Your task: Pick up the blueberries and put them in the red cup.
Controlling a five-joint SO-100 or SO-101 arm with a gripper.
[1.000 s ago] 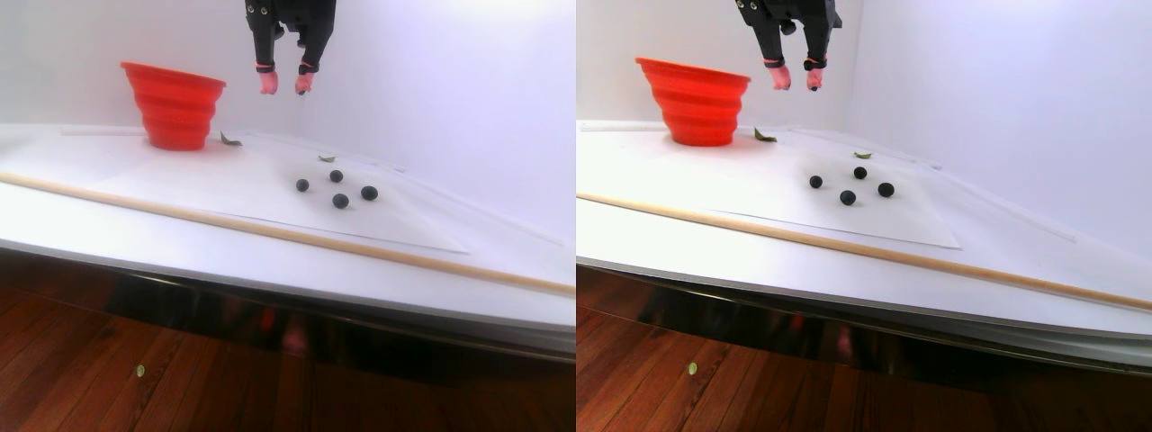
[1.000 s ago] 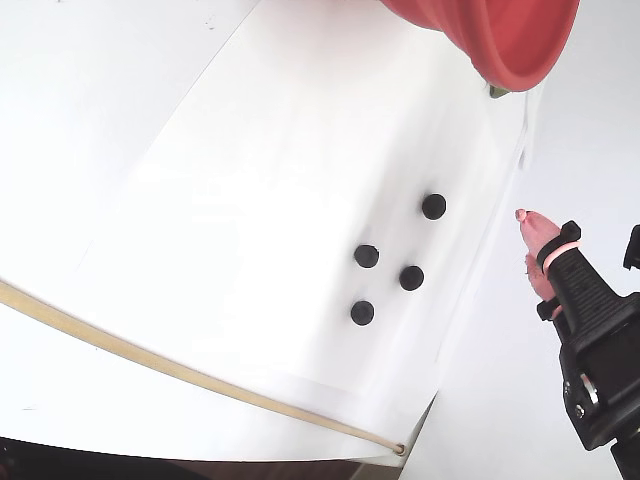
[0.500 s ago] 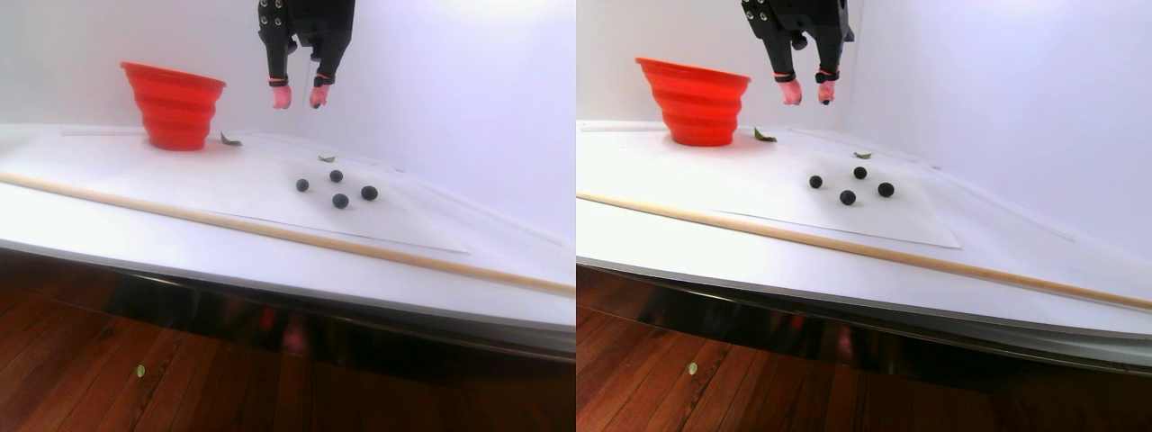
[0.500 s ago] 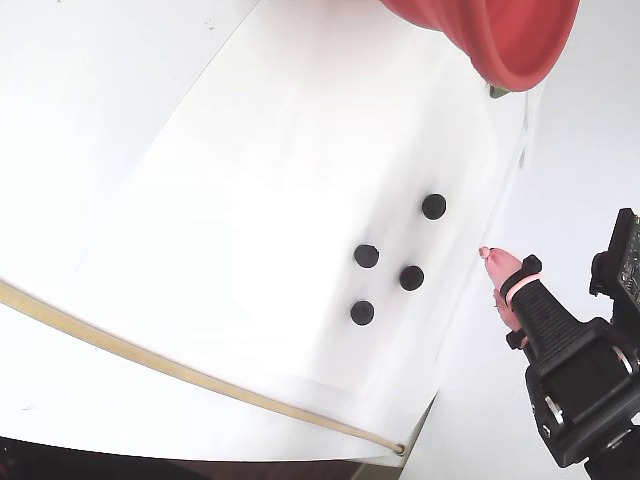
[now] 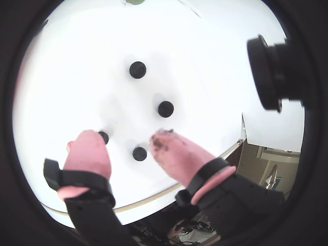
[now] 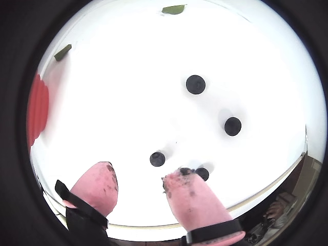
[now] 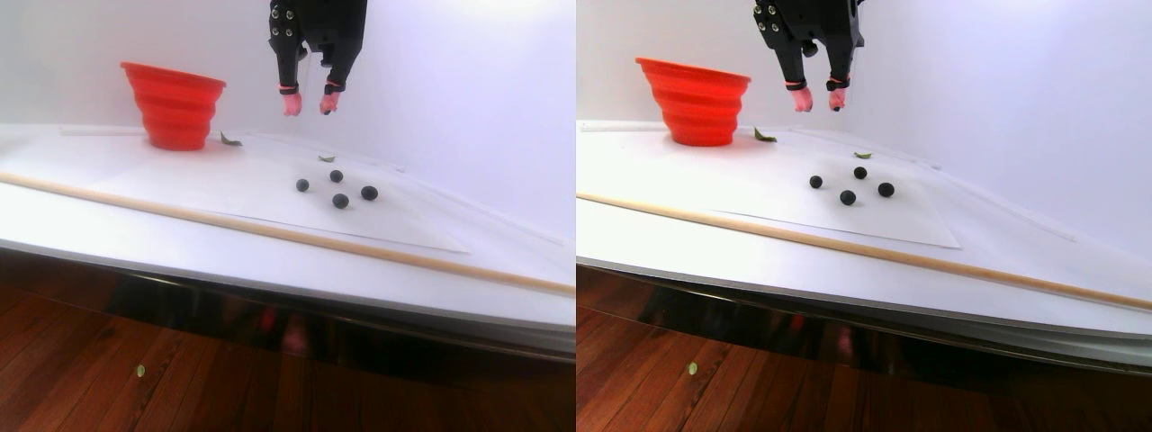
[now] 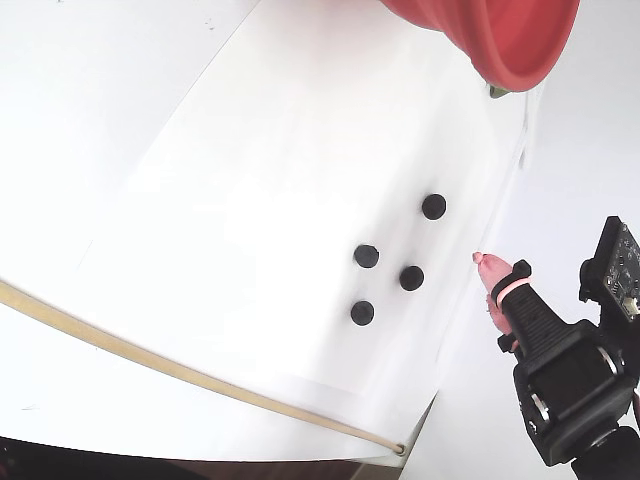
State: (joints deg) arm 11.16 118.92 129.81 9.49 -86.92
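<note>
I see my gripper (image 7: 309, 105) hanging empty, pink fingertips (image 6: 196, 197) spread, above four blueberries (image 8: 412, 278) on white paper (image 8: 250, 200); red cup (image 7: 174, 106) well apart, nothing between

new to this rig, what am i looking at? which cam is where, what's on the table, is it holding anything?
One small robot arm whose gripper has two pink-tipped fingers, open and holding nothing. Two wrist views look down past the fingers. The stereo pair view is a side-by-side shot from the table's front. The fixed view looks down from overhead. Four blueberries lie on a white sheet, the gripper high above them. The red cup stands at the back left in the stereo pair view. A wooden stick lies across the table.
</note>
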